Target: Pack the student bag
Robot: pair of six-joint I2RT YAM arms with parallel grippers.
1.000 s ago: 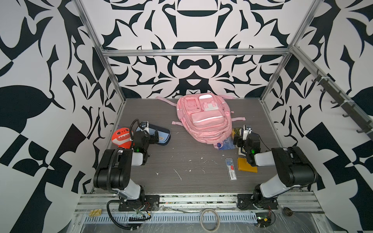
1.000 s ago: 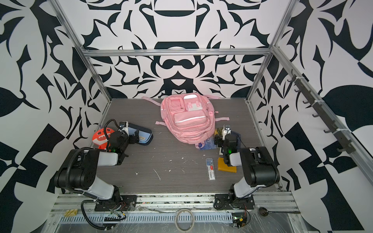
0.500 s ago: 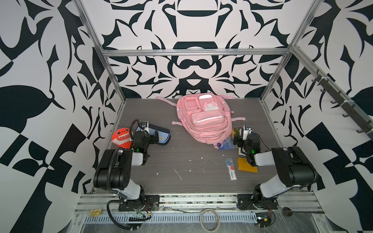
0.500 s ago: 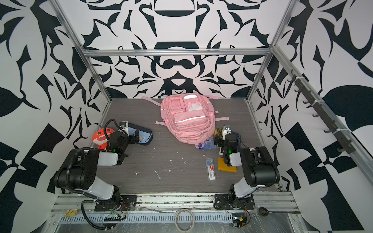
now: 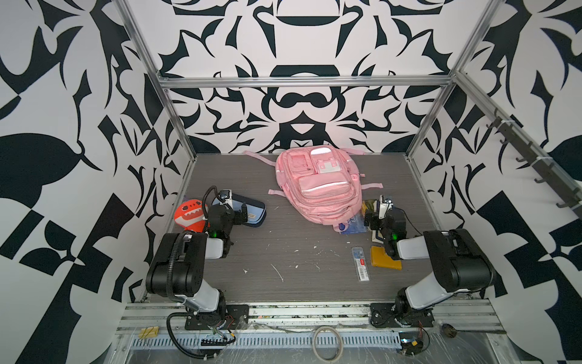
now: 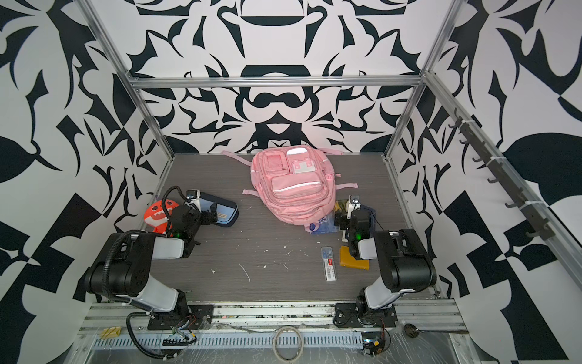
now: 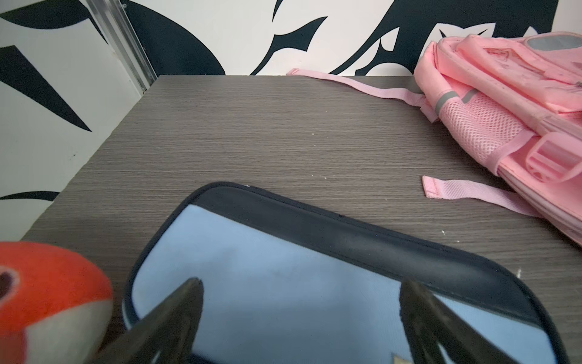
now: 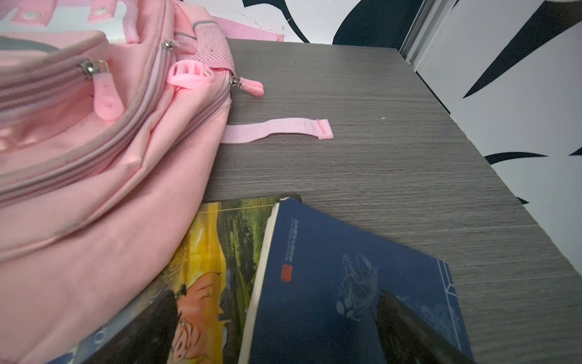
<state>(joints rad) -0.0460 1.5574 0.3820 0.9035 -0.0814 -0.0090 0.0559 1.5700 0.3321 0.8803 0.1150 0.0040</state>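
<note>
Pink soft fabric: the student bag (image 5: 318, 186) lies flat, pockets up, at the back middle of the grey wood-grain table (image 5: 283, 252) in both top views, with white reflective strips across its front pockets. There the left gripper (image 5: 241, 214) sits over a rounded blue-and-navy pencil case (image 5: 253, 209), with a fuzzy orange plush toy (image 5: 189, 216) just beside it. The right gripper (image 5: 371, 217) sits over books (image 5: 352, 225) at the bag's near right corner.

Left wrist view: fingers (image 7: 182, 309) spread wide over the case's pale blue panel, nothing between them; whether they touch it, cannot tell. The bag shows a mesh side pocket and webbing straps.

Right wrist view: dark fingers (image 8: 403, 321) spread wide above a glossy navy book (image 8: 346, 258), which overlaps a yellow-green picture book (image 8: 220, 245) partly covered by the bag's edge. Nothing gripped.
</note>
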